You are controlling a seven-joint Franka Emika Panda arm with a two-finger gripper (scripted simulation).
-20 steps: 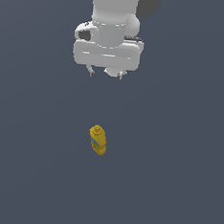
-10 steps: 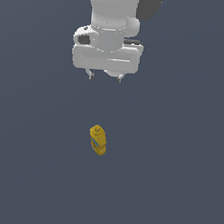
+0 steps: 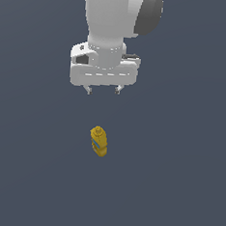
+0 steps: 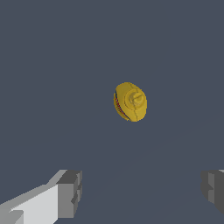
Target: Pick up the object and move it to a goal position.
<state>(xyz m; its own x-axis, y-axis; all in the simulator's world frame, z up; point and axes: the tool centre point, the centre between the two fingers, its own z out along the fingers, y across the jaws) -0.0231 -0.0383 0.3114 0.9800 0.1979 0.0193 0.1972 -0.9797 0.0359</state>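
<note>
Exterior view: white claw [image 3: 103, 90] hanging over a plain dark grey surface [image 3: 27, 175], its two short fingertips [image 3: 89, 90] spread apart and holding nothing. Small yellow bottle [image 3: 99, 141] on the surface, apart from the claw, capped end toward it; no surface edge shows.

Wrist view: bottle [image 4: 130, 101] seen cap-on, apart from the spread fingers [image 4: 70, 194].

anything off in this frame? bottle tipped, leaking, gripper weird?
Nothing stands out. The small mustard-yellow squeeze bottle stands roughly upright on the plain grey floor, cap up, no spill or damage visible. The white gripper hangs open above it, not touching.
</note>
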